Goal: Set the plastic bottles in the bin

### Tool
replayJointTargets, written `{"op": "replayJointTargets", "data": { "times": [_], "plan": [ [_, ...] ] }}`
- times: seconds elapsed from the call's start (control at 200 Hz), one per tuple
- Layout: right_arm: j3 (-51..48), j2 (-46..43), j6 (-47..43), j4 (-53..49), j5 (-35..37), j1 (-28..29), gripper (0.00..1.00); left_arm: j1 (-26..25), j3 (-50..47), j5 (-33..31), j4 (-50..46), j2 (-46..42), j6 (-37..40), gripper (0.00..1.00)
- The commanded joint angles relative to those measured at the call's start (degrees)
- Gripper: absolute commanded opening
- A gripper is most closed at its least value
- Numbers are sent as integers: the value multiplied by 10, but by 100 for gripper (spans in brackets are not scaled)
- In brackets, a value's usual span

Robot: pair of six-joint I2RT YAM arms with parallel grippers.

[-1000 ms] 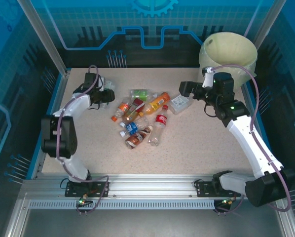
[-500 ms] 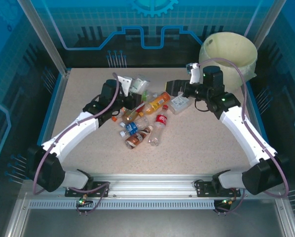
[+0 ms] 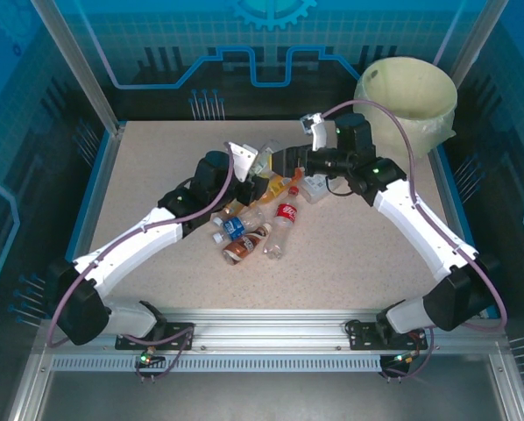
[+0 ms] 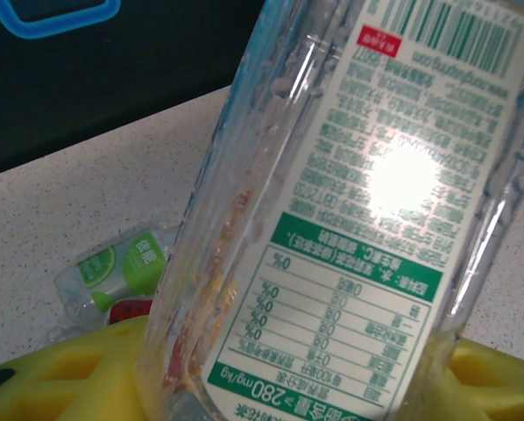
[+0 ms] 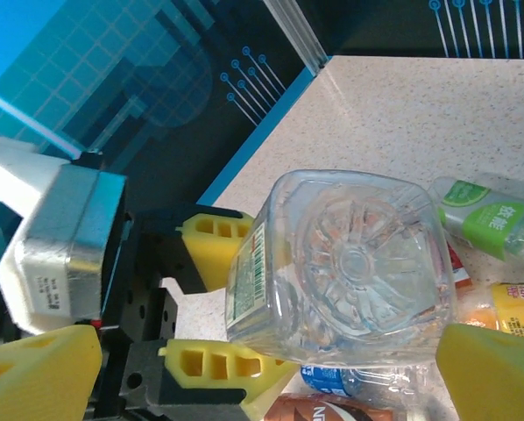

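A clear square bottle (image 3: 264, 155) with a white-and-green label (image 4: 358, 175) is held above the pile, my left gripper (image 3: 255, 169) shut on it. In the left wrist view its yellow fingers (image 4: 69, 373) press both sides of the bottle. My right gripper (image 3: 288, 162) faces it from the right, open. In the right wrist view the bottle's base (image 5: 358, 263) sits between the right gripper's wide-apart yellow fingertips (image 5: 43, 368), with the left gripper (image 5: 253, 307) behind. Several bottles (image 3: 279, 186) lie under both grippers. The bin (image 3: 420, 105) stands at the back right.
In the pile lie an orange bottle, a red-labelled one (image 3: 286, 213), a blue one (image 3: 235, 228), a brown one (image 3: 244, 246) and a green-labelled one (image 5: 485, 215). A flattened clear bottle (image 3: 320, 184) lies beside the right gripper. Blue walls surround the table.
My left arm has swung from the left side to the middle, carrying the clear bottle. My right gripper has moved left, away from the bin, until it faces the bottle's base.
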Motion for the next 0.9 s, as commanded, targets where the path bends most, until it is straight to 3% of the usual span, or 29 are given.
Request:
{"op": "replayJointTargets", "data": {
  "times": [0.0,0.135,0.3,0.45,0.625,0.895],
  "plan": [
    [15,23,21,-8,43,8,100,-13,-9,20,64,-30,13,44],
    [14,20,33,-22,105,4,100,-13,-12,15,65,-29,11,44],
    [20,39,37,5,-7,-1,98,-13,-15,37,67,-28,1,44],
    [16,55,69,54,-81,0,81,-13,-15,69,81,-22,-17,44],
    [16,44,61,50,-51,1,59,-13,-11,64,77,-13,-17,45],
    [17,18,23,1,42,-6,49,-10,-16,33,75,-16,-39,81]
  ]
}}
